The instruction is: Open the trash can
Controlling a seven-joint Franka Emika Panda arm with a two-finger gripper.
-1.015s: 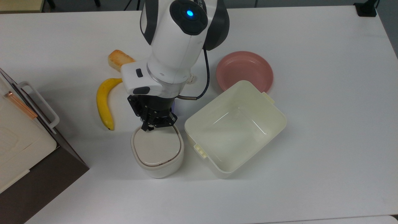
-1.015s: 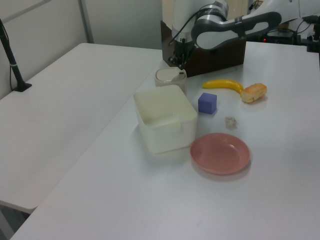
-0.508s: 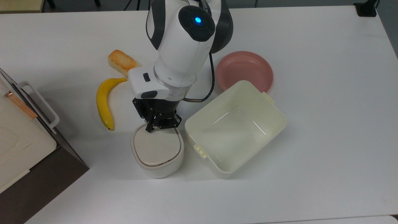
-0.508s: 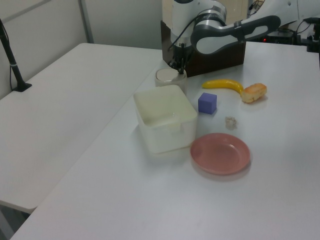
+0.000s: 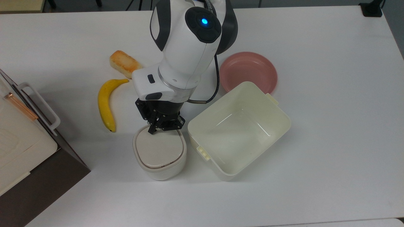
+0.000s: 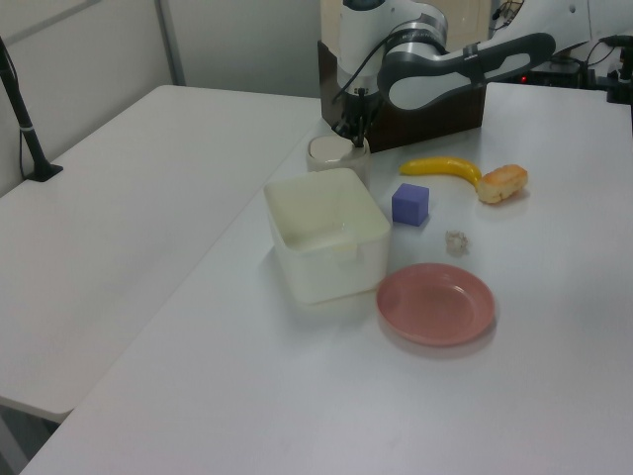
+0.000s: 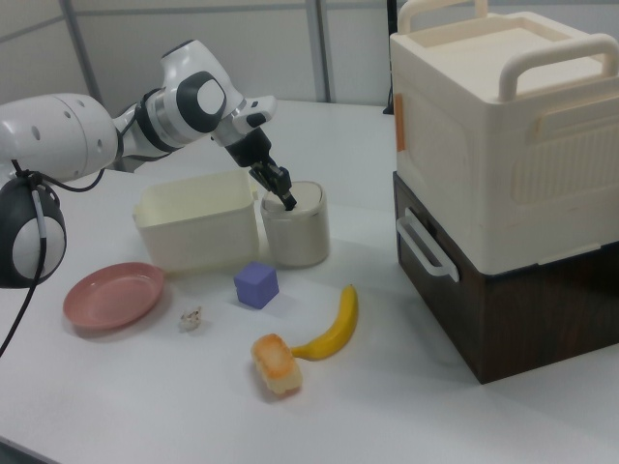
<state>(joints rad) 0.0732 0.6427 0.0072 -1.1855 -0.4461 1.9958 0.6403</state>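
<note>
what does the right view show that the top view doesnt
Right view alone: a purple cube and a small crumpled scrap between the pink plate and the bread. In the top view, the arm covers that part of the table.

Top view alone: the trash can's flat lid from above, lying closed.

Both: the hand at the can's rim, the banana, the lidless tub and the stacked boxes.

The arm's wrist hides the purple cube and the small crumpled scrap on the table in the top view. The gripper (image 5: 153, 130) covers the far rim of the trash can (image 5: 159, 153). The cream box (image 5: 19, 138) at the table's edge is cut off there.
</note>
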